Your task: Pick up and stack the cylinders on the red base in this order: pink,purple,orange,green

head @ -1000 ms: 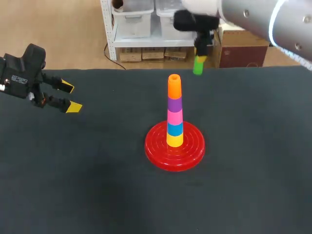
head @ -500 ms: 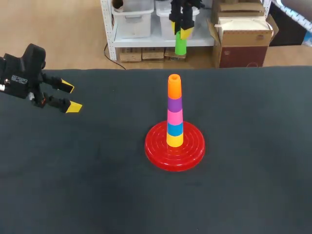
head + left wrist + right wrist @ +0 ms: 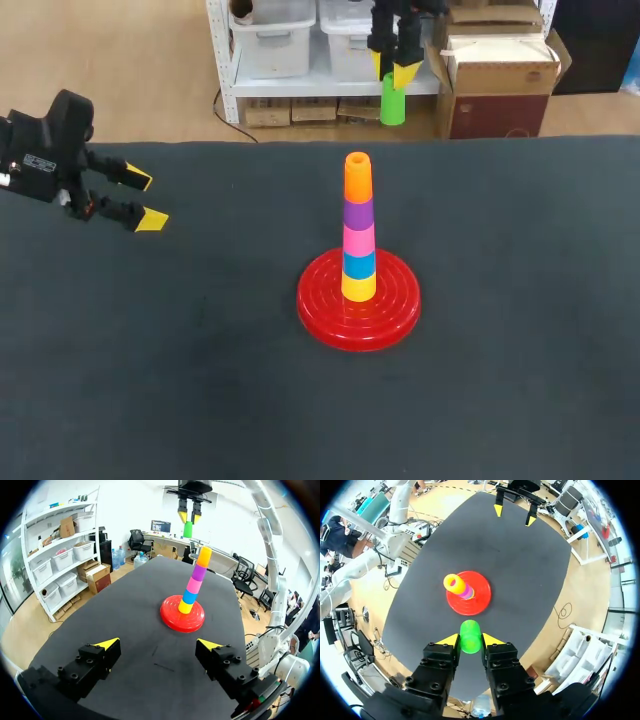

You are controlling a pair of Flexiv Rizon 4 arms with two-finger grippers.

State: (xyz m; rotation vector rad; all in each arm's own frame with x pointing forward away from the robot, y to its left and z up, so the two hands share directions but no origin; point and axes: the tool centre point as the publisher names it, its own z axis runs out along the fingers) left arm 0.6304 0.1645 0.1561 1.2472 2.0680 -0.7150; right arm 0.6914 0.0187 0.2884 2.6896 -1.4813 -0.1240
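The red base stands mid-table and carries a tower of yellow, blue, pink, purple and orange cylinders. High above and behind the tower hangs the green cylinder, with my right gripper shut on its upper end. In the right wrist view the green cylinder sits between the yellow tips of that gripper, and the tower's orange top and the base lie below and slightly ahead. My left gripper hovers open and empty at the table's left; its own view shows the tower ahead.
Black cloth covers the table all around the base. Nothing else lies on it. My left gripper shows at the table's far side in the right wrist view.
My right gripper has risen with the green cylinder, swinging left behind the tower and then slightly back right. The left arm and the tower have not moved.
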